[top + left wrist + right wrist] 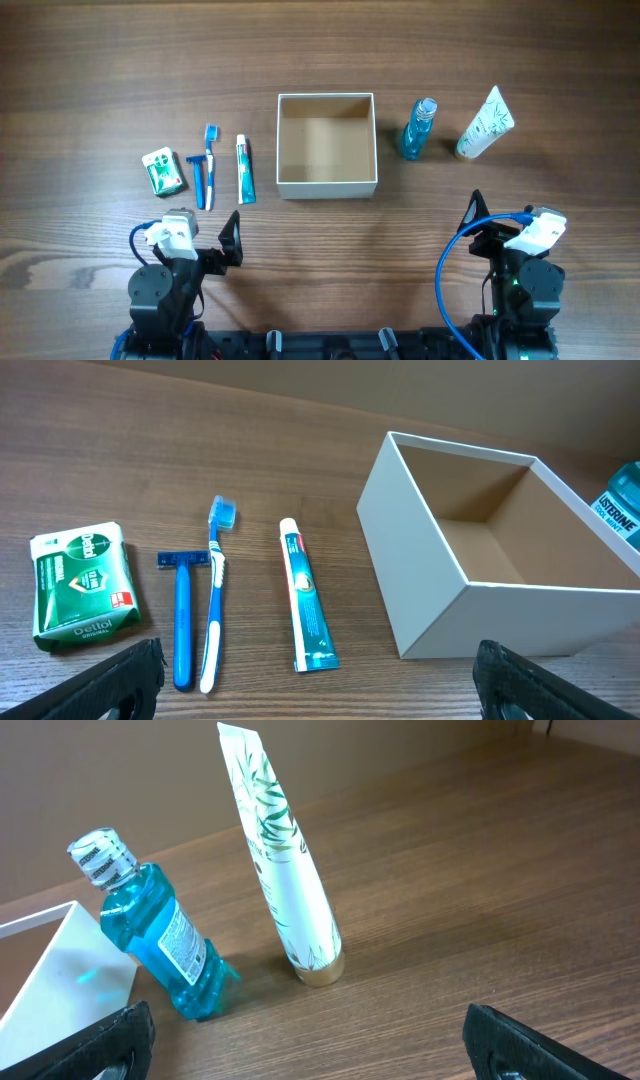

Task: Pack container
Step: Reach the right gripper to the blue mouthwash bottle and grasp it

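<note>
The container is a square white-walled box with a tan inside, open and empty, at the table's middle; it also shows in the left wrist view. Left of it lie a toothpaste tube, a toothbrush, a blue razor and a green-and-white soap packet. Right of it stand a blue mouthwash bottle and a white tube. My left gripper and right gripper are open and empty, near the front edge.
Both arm bases sit at the table's front edge. Wooden tabletop stretches behind and around the objects.
</note>
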{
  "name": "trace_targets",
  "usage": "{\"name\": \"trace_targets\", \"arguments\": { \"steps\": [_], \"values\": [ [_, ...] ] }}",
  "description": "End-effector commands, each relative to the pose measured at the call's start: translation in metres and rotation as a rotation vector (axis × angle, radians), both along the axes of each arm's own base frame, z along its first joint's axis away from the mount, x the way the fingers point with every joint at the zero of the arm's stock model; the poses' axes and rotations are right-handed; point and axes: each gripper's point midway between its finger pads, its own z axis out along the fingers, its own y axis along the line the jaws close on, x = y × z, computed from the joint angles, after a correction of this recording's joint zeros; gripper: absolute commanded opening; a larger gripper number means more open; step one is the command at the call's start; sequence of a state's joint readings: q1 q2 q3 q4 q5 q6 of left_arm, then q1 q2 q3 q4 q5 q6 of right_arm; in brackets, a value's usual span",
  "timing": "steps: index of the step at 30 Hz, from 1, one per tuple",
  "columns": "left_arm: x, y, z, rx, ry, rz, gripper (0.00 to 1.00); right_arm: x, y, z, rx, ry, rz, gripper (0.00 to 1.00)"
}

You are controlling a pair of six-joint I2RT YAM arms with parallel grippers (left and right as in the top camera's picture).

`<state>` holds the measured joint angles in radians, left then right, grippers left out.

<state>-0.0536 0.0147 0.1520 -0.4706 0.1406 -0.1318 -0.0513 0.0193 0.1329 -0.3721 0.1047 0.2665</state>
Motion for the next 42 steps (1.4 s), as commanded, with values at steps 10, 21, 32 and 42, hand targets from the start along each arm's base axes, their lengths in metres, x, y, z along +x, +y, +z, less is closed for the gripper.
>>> {"name": "trace_targets", "arguments": {
  "steps": [10,21,32,42],
  "values": [
    [-0.001,-0.006,-0.005,0.002,0.003,-0.038,1.00,0.000,0.001,0.000,0.008,-0.009,0.005,1.00],
    [-0.001,-0.006,-0.005,0.002,0.003,-0.038,1.00,0.003,0.024,0.004,0.209,-0.039,0.092,1.00],
    [-0.001,-0.006,-0.005,0.002,0.003,-0.038,1.00,-0.011,0.067,0.108,0.132,-0.118,0.373,1.00],
    [-0.001,-0.006,-0.005,0.002,0.003,-0.038,1.00,0.029,0.065,0.165,0.169,0.296,0.359,1.00]
  ]
}}
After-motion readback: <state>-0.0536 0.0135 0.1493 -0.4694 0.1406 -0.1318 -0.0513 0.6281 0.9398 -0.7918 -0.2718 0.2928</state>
